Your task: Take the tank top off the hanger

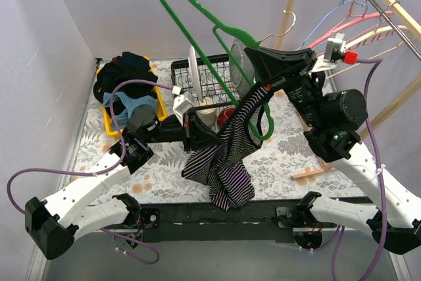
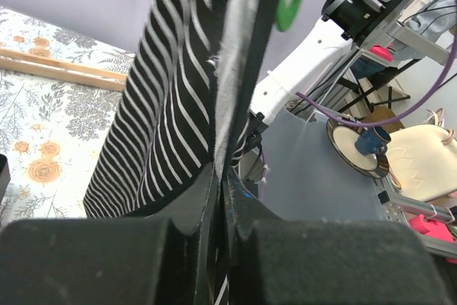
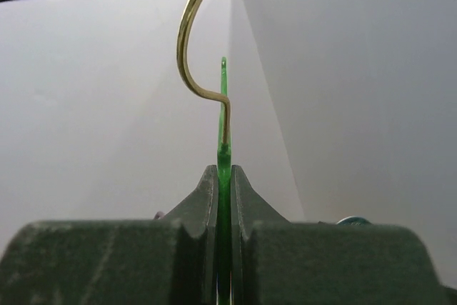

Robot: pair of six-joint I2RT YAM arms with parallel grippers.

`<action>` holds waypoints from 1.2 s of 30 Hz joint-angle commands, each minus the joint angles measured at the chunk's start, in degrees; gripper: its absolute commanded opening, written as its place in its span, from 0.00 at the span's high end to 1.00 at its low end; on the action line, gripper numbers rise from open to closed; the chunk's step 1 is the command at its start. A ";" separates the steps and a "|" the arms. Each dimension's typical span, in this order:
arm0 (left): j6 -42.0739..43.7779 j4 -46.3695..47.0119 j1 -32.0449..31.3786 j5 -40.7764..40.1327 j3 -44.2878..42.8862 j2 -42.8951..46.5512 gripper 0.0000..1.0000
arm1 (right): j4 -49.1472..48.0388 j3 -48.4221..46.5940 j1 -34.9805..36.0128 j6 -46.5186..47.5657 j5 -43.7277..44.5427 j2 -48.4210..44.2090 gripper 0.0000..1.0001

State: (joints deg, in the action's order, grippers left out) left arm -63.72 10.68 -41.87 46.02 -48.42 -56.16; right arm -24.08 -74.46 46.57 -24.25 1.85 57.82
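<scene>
One thin green plastic hanger [image 1: 191, 25] with a brass-coloured wire hook [image 3: 180, 41] is clamped tight in the right gripper [image 3: 223, 176]. One soft, black-and-white striped tank top [image 1: 230, 162] drapes from the hanger's near end above mid-table. The left gripper [image 2: 220, 176] pinches a fold of it, jaws almost closed.

Right gripper [image 1: 258, 54] has the green hanger [image 1: 230, 31] up in the air, tipped way over, clamped at the neck by its gold hook. The black-and-white striped tank top [image 1: 230, 156] dangles off it over the floral table [image 1: 289, 156], and the left gripper [image 1: 204, 136] is pinching the fabric. Behind are a wire dish rack [image 1: 210, 74] and a yellow bin [image 1: 107, 123] heaped with dark clothes [image 1: 128, 70].
</scene>
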 commanded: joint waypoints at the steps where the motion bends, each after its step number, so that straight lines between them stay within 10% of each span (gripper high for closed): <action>1: 0.88 -3.64 -0.23 3.28 -0.71 3.95 1.00 | -17.74 2.03 -0.16 5.26 8.78 -1.75 0.99; 22: 6.86 -19.46 -0.23 -6.55 -2.64 9.40 1.00 | -27.69 -7.10 -0.16 15.98 10.82 3.61 0.99; 36: 10.90 -24.29 -0.23 -22.63 -6.86 12.04 1.00 | -15.30 -15.63 -0.16 17.13 4.74 3.96 0.99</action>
State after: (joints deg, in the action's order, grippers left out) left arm -55.29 -8.60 -42.11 28.84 -53.15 -44.66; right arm -36.14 -85.97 46.63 -10.04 7.14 64.34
